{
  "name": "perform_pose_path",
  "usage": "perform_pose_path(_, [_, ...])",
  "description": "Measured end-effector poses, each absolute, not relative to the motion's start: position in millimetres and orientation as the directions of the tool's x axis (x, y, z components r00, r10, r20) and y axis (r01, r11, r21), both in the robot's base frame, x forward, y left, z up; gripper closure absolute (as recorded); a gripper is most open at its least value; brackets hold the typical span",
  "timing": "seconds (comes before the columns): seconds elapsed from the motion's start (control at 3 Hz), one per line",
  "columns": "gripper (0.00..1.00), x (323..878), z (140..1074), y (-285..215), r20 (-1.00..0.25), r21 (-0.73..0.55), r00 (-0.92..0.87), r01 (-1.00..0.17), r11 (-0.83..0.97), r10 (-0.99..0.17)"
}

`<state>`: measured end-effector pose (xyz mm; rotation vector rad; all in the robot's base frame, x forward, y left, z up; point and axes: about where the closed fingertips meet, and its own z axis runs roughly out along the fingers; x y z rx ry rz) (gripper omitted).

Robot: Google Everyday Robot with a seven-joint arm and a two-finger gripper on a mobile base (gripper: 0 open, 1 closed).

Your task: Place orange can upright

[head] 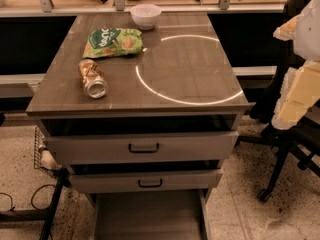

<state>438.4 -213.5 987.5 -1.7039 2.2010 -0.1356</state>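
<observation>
The orange can (92, 77) lies on its side on the left part of the grey cabinet top (190, 69), with its silver end facing the front edge. A green snack bag (112, 41) lies just behind it. My arm and gripper (296, 100) show as pale shapes at the right edge of the view. They hang off the cabinet's right side, far from the can, and hold nothing that I can see.
A white bowl (146, 15) stands at the back of the top. A bright ring of light (186, 100) lies on its right half. Two drawers (143, 147) stand slightly open below. A black office chair (290, 134) stands at the right, and cables (20, 201) lie on the floor at the left.
</observation>
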Motion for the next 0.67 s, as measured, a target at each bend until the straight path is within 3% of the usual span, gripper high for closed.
perform_pose_path(0.67, [0.0,453,992,-209,-0.261,-0.298,-0.235,-0.903,0.31,-0.936])
